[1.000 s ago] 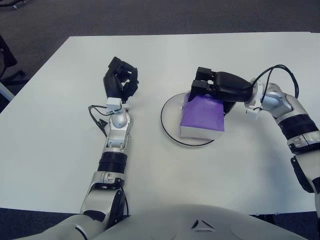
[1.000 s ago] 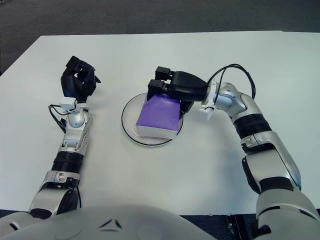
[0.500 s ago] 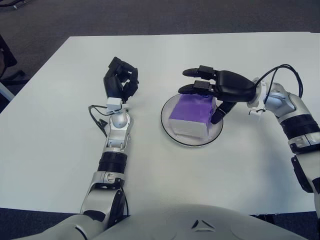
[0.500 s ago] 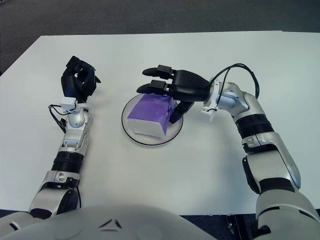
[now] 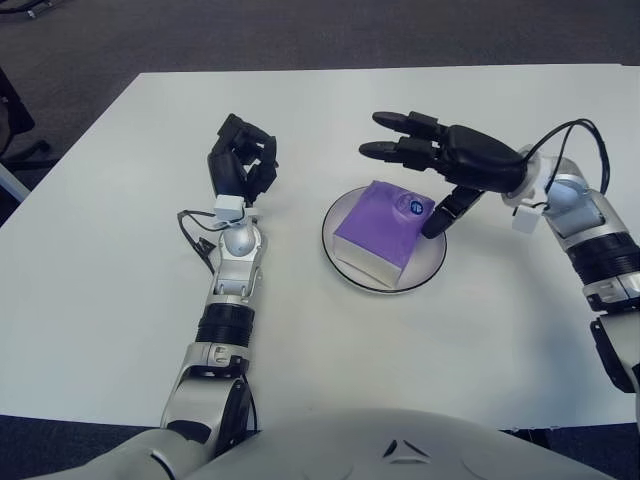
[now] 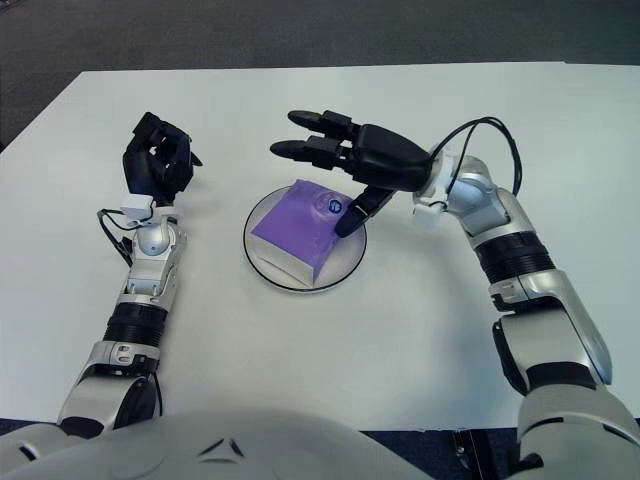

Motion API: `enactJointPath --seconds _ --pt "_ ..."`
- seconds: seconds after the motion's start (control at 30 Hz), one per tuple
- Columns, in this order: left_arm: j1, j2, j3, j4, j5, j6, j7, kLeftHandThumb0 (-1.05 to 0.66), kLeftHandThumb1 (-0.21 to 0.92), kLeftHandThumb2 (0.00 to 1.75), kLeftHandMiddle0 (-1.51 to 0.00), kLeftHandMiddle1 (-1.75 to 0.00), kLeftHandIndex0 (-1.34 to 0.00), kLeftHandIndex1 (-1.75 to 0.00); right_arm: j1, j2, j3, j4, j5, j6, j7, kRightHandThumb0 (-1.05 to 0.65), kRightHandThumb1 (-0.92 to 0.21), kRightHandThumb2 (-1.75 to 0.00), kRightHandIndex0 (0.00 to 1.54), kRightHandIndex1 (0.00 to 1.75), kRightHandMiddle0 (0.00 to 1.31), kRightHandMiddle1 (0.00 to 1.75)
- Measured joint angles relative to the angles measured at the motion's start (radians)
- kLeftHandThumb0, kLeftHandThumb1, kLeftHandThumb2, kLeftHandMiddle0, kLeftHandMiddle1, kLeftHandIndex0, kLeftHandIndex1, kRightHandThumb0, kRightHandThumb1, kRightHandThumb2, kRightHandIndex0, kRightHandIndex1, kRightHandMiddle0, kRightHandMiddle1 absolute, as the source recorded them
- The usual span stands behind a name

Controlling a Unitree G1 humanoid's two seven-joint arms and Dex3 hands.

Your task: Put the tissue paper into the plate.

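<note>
A purple tissue pack (image 5: 381,229) with a white side lies in the round plate (image 5: 430,269) at the middle of the white table. My right hand (image 5: 430,160) hovers just above and behind the pack, fingers spread, holding nothing; its thumb (image 5: 441,212) points down beside the pack's right edge. My left hand (image 5: 241,166) stays parked to the left of the plate, fingers curled, empty.
The white table (image 5: 320,330) ends at its far edge against dark carpet (image 5: 300,30). A black cable (image 5: 570,135) loops over my right wrist.
My right hand let go of the tissue pack, opened its fingers and rose up and to the right. The pack settled and turned in the plate. The left arm has not moved.
</note>
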Motion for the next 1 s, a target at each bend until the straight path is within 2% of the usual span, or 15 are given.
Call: enactJointPath --seconds 0.27,0.6,0.73,1.0 --pt "0.000 0.000 0.000 0.001 0.000 0.000 0.000 -0.23 0.92 0.33 -0.91 -1.75 -0.72 -1.75 0.005 -0.070 -0.035 -0.034 0.037 0.032 0.071 -0.58 -0.92 -0.24 0.00 0.00 0.07 0.05" --pt "0.000 0.000 0.000 0.004 0.000 0.000 0.000 -0.23 0.92 0.33 -0.91 -1.75 -0.72 -1.75 0.016 -0.140 -0.106 -0.055 0.037 0.129 0.121 -0.61 -0.92 -0.27 0.00 0.00 0.06 0.04" --pt "-0.001 0.001 0.001 0.009 0.000 0.000 0.000 -0.23 0.92 0.33 -0.91 -1.75 -0.72 -1.75 0.022 -0.144 -0.147 -0.047 0.002 0.150 0.101 -0.62 -0.92 -0.27 0.00 0.00 0.06 0.04" --pt "-0.003 0.001 0.001 0.013 -0.001 -0.001 0.000 -0.23 0.92 0.32 -0.91 -1.75 -0.72 -1.75 0.036 -0.128 -0.221 0.051 -0.086 0.144 -0.021 -0.63 -0.92 -0.28 0.08 0.03 0.07 0.04"
